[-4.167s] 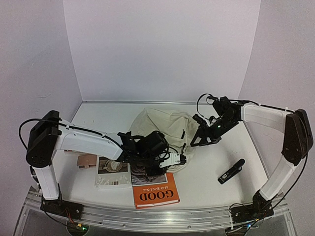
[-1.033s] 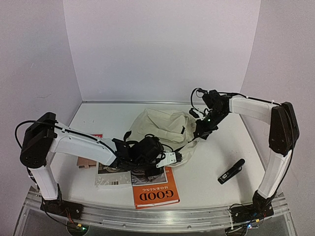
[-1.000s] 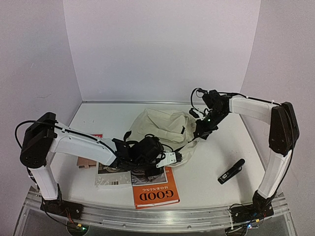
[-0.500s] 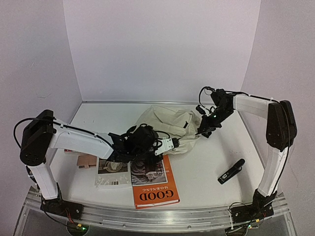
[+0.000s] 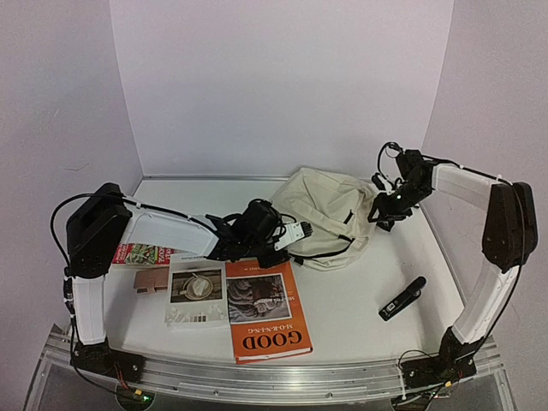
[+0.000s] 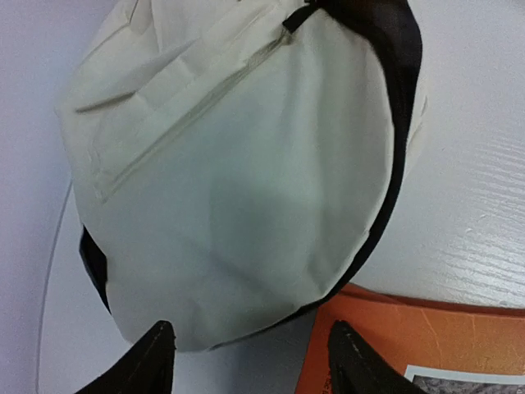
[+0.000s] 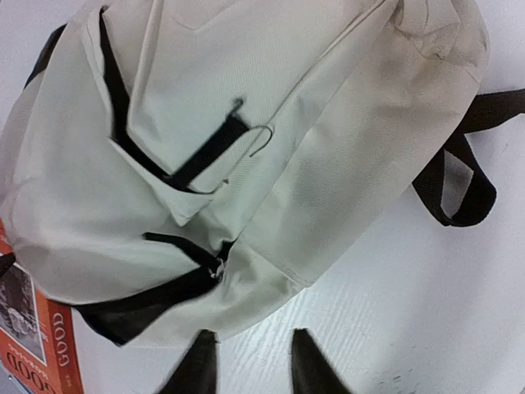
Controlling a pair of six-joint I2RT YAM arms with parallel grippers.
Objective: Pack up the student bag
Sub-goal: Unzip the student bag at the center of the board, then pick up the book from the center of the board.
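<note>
Student bag [image 5: 330, 218] lies on its side on the table [image 5: 368, 282], back-centre, a little to the right, between the two grippers. Cream fabric, black trim. It is the one container here. Its inside is not visible in any view, so I cannot tell what, if anything, is in it. The front pocket zip [image 6: 197, 107] reads as a closed seam in the left wrist view. The right wrist view shows black zipper lines and a small metal zipper pull [image 7: 217, 267]; whether that zipper is closed or parted is unclear. A black strap loop [image 7: 463, 189] lies flat on the table at the bag's end.

Left gripper [image 6: 254, 361]: fingers [image 6: 156, 357] spread, nothing pinched, pointed at the bag's rounded end, just short of it. Right gripper [image 7: 250, 365]: fingers [image 7: 195, 365] apart, only bare table between them, close to the bag's edge, not touching it.

Outside the bag, all on the table:
- orange book [image 5: 265, 312] with "GOOD" on the cover, near-centre; the bag's edge meets its far corner.
- clear-sleeved booklet [image 5: 197, 291], touching the book's left side.
- small brown item [image 5: 151, 281], left of the booklet.
- red-and-green magazine [image 5: 141, 254], far left, partly under the left arm.
- black pen-shaped device [image 5: 402, 299], alone on the right, well apart from the bag.
</note>
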